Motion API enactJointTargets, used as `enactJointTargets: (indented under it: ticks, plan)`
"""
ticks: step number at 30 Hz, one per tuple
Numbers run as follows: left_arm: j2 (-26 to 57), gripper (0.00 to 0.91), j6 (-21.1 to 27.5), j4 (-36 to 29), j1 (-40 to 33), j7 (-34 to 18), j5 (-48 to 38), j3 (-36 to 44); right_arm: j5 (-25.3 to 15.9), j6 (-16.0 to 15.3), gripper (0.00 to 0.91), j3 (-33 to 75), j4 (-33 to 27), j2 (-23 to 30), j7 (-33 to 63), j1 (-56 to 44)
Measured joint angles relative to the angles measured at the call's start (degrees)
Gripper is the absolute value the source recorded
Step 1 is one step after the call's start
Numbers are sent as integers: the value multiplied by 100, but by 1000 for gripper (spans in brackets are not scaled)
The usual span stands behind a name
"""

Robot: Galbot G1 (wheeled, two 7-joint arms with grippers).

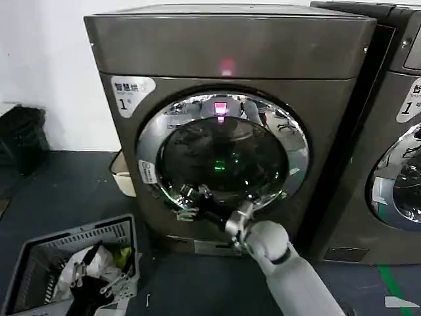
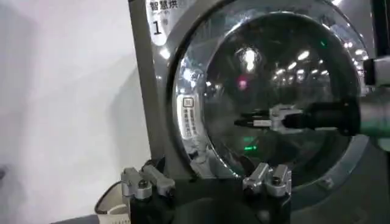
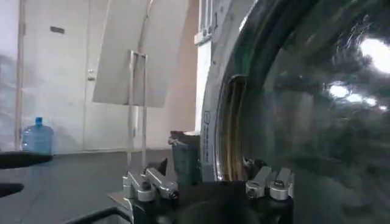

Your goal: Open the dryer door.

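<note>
Head view shows the right hand (image 1: pixel 189 197) reaching to the lower left rim of the dryer door (image 1: pixel 222 151) — fingers spread apart, holding nothing. That door sits shut on the dryer (image 1: pixel 230 49). Next, I think, it must hook the rim and pull.

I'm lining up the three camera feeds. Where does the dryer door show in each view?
Head view: the dryer door sits centre, with the right gripper at its lower left rim.
Left wrist view: fills the right half.
Right wrist view: close up on the right.
Shared landmark: the rim's white label.
</note>
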Motion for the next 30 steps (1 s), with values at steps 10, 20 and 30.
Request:
enactJointTargets:
  ticks: [10, 20, 30]
  plan:
    - [-2, 907, -6, 50, 0, -32, -7, -15, -5, -3, 907, -233, -433, 184, -61, 373]
    - [-20, 907, 80, 37, -21, -59, -166, 0, 5, -25, 907, -428, -817, 292, -164, 700]
    - [12, 907, 474, -78, -146, -143, -511, -166, 39, -139, 907, -484, -980, 365, -464, 819]
